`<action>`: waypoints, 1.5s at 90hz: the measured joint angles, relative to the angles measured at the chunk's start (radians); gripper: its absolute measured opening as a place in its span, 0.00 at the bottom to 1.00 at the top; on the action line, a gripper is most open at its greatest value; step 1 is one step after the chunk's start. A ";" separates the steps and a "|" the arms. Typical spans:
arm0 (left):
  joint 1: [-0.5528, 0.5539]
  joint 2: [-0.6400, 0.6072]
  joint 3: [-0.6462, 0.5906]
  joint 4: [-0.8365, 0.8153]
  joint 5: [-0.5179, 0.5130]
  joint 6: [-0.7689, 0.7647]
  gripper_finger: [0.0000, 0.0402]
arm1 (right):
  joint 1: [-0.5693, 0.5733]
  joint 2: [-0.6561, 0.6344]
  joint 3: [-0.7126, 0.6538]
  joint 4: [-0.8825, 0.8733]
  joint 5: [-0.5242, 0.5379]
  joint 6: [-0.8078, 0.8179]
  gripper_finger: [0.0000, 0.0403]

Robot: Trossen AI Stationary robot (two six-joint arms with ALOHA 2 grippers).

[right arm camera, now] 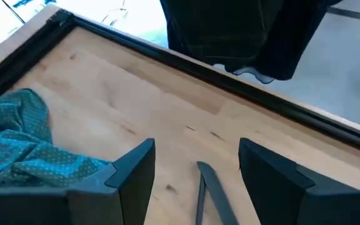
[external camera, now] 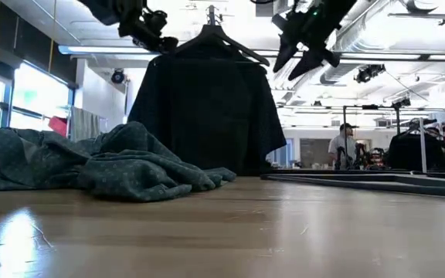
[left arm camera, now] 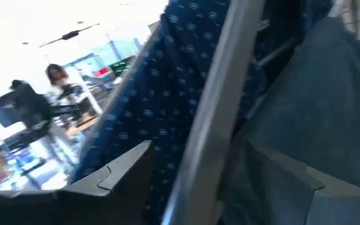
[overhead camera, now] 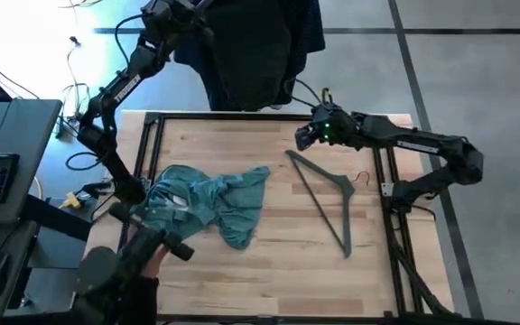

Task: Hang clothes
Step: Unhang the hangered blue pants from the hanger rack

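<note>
Right gripper [right arm camera: 195, 165]: fingers spread wide, holding nothing, raised above the tip of one arm of the grey hanger [overhead camera: 325, 194], which lies flat on the wooden table [overhead camera: 287, 144].

Left gripper [overhead camera: 165, 13]: raised beyond the table's far edge, beside the hung garments; finger state cannot be determined.

Black garment [external camera: 207, 108]: hanging behind the far edge, upper part cut off.

Navy dotted shirt [left arm camera: 161, 94]: hanging beside it, only partly visible.

Teal shirt [overhead camera: 210, 203]: crumpled on the table's left side, well apart from the hanger.
</note>
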 joint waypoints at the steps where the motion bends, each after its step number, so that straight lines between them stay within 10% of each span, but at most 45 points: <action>1: 0.002 0.001 0.000 0.000 0.012 -0.004 0.57 | 0.000 0.003 0.000 0.002 -0.002 -0.003 0.51; 38: 0.028 0.016 0.000 -0.001 0.424 -0.112 0.45 | -0.010 0.037 0.000 0.024 -0.033 -0.023 0.51; 76: 0.020 0.016 0.000 -0.002 0.418 -0.195 0.06 | -0.020 0.037 0.000 0.059 -0.028 -0.010 0.51; 135: -0.071 -0.057 0.178 -0.024 0.498 -0.165 0.05 | -0.022 0.008 0.042 0.085 -0.009 -0.048 0.51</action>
